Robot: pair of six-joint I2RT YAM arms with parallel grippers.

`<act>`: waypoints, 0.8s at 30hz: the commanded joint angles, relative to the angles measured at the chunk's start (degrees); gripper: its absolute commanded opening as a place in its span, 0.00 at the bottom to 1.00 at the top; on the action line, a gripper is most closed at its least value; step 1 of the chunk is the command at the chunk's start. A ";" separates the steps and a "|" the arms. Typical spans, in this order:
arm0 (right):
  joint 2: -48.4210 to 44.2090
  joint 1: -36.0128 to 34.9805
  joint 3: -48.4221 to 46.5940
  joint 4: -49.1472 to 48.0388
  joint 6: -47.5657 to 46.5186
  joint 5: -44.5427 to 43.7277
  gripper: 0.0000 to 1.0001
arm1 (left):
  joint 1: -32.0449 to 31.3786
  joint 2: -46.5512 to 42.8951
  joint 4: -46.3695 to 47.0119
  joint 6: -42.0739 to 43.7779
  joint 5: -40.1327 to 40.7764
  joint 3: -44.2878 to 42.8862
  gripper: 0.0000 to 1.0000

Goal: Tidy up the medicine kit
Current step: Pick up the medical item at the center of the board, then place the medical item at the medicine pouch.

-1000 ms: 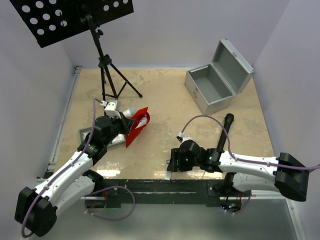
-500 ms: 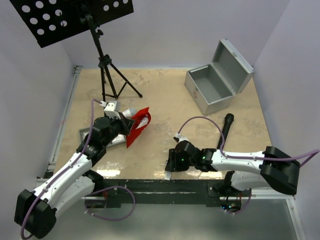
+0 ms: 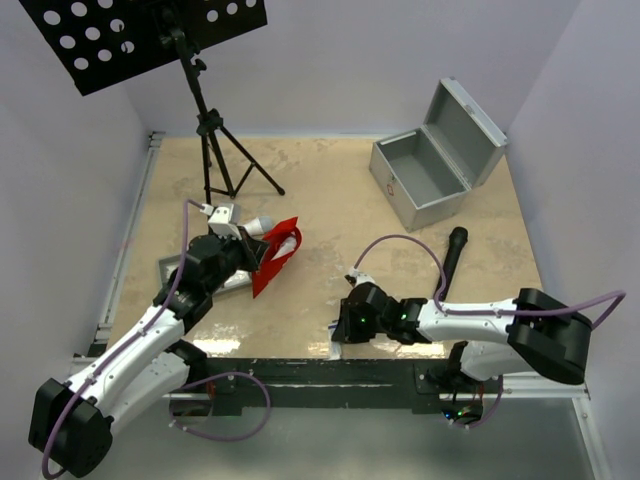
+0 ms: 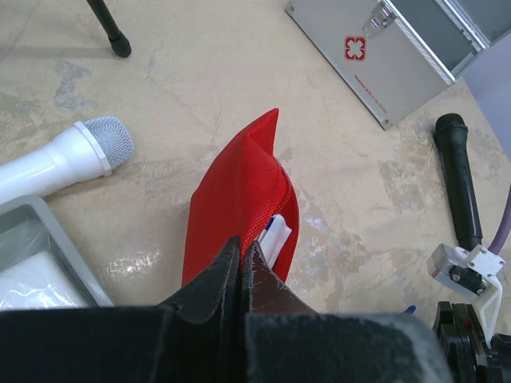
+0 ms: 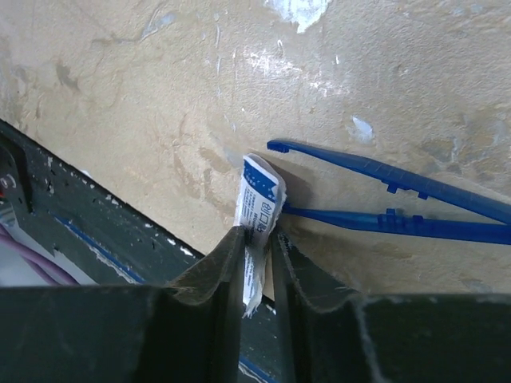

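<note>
The silver metal case [image 3: 432, 170] stands open at the back right, empty inside; it also shows in the left wrist view [image 4: 399, 48]. My left gripper [image 4: 242, 243] is shut on the edge of the red pouch [image 4: 239, 199], holding it unzipped with a white and blue packet [image 4: 275, 234] inside; the top view shows the pouch [image 3: 275, 250] too. My right gripper [image 5: 257, 233] is closing on a small white and blue plaster packet [image 5: 259, 206] at the table's near edge. Blue plastic tweezers [image 5: 399, 199] lie just beyond. The grey tray [image 4: 36, 255] sits left of the pouch.
A white microphone [image 4: 60, 159] lies by the tray. A black microphone [image 3: 452, 255] lies right of centre. A black tripod stand [image 3: 215, 140] with a perforated plate stands at the back left. The black base rail [image 3: 300, 370] runs along the near edge.
My right arm has shifted slightly left along the near edge, its elbow folding in. The left arm and pouch have stayed put.
</note>
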State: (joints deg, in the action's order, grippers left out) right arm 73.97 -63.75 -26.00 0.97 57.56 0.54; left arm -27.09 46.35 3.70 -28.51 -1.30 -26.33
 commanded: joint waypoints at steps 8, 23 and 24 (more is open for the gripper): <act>-1.72 -0.24 -2.38 2.18 -1.04 -2.29 0.00 | -0.07 -0.73 1.92 -0.67 -0.90 -0.13 0.00; -10.44 -0.41 -30.50 19.94 -22.56 -13.36 0.00 | 0.02 8.05 5.35 6.80 -21.53 -5.48 0.00; -9.65 -0.33 -31.21 20.29 -23.71 -14.24 0.00 | -0.07 8.93 5.43 7.41 -23.90 -6.01 0.00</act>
State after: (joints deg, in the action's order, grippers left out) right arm 62.37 -63.88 -53.65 15.31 42.87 -7.66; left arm -27.07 52.93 6.00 -25.21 -14.00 -28.21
